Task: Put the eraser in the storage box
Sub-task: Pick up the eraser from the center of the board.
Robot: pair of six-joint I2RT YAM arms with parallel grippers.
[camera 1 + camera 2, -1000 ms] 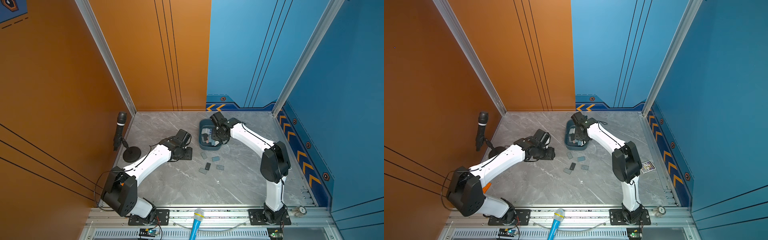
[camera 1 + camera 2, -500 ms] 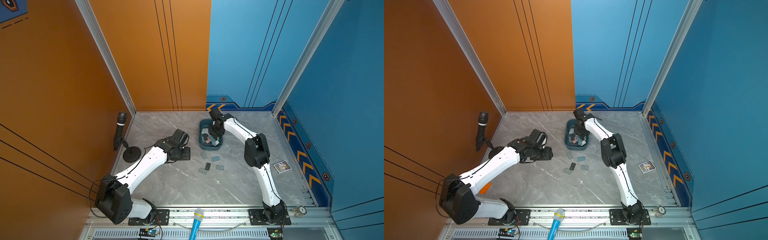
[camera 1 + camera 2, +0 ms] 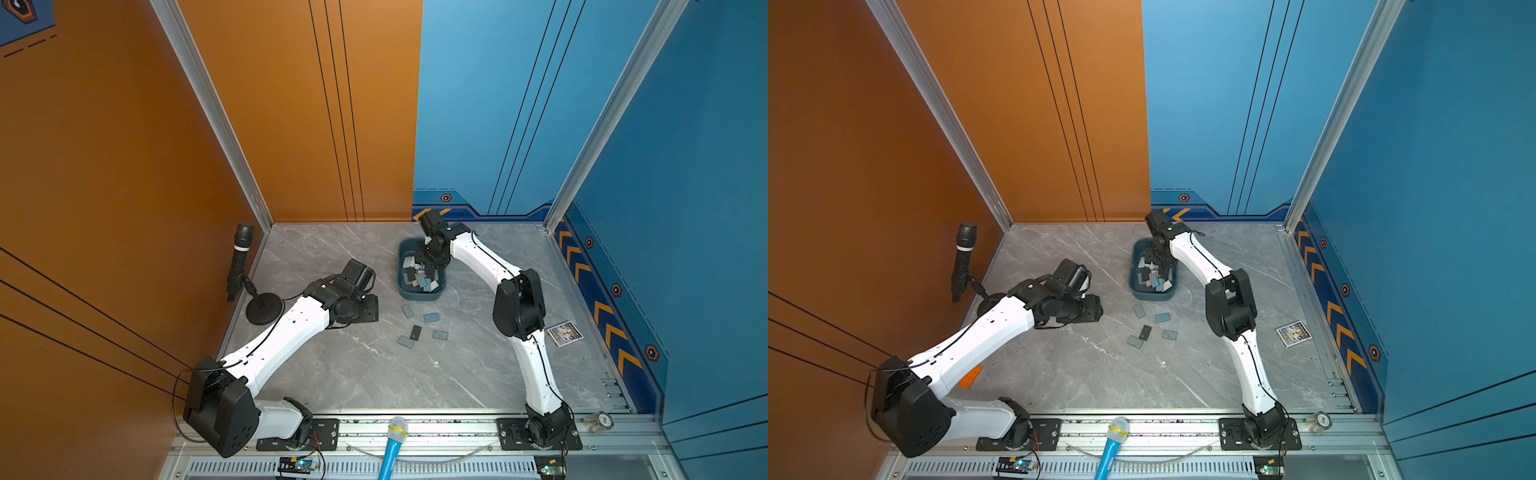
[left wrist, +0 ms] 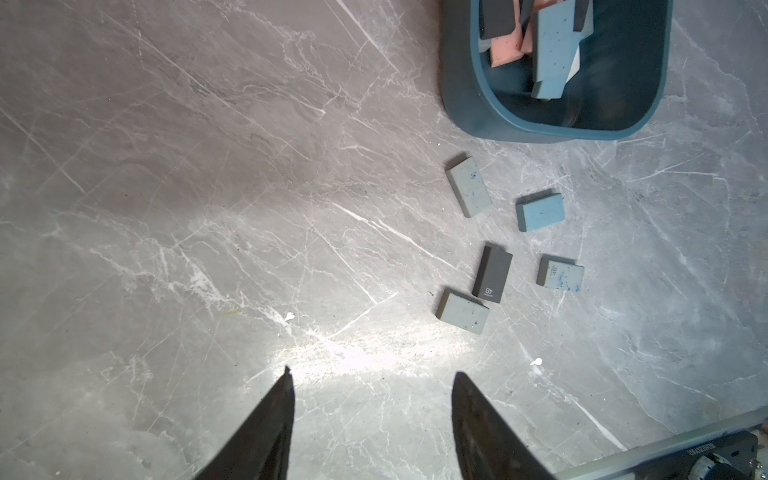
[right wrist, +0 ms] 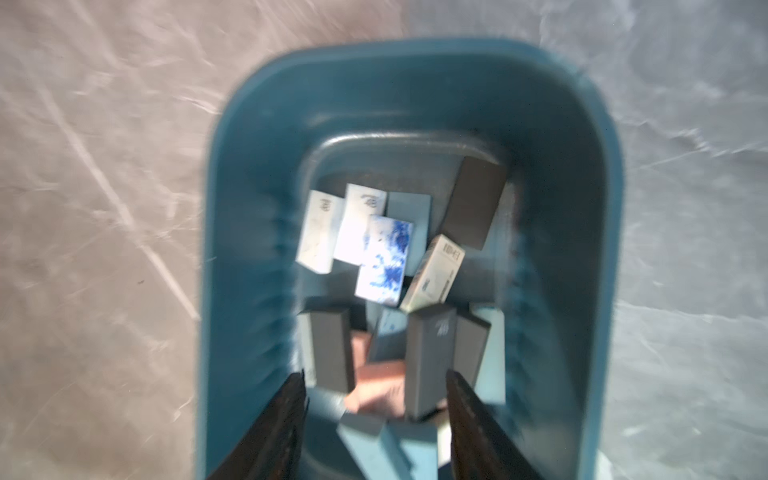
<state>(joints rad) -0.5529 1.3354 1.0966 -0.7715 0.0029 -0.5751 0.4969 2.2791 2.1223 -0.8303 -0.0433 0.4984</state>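
The storage box is a dark teal tub at the back middle of the table, holding several erasers in grey, white, blue and pink. My right gripper hangs open inside the box. A dark grey eraser stands on end between its jaws, close to one finger, with a gap on its other side. Several more erasers lie on the table in front of the box. My left gripper is open over bare table, left of them.
A black microphone on a round stand is by the left wall. A blue microphone lies on the front rail. A printed card lies at the right. Walls close in the back and both sides.
My right gripper stayed over the storage box and its jaws have parted, while that arm's elbow shifted. The left arm moved only slightly.
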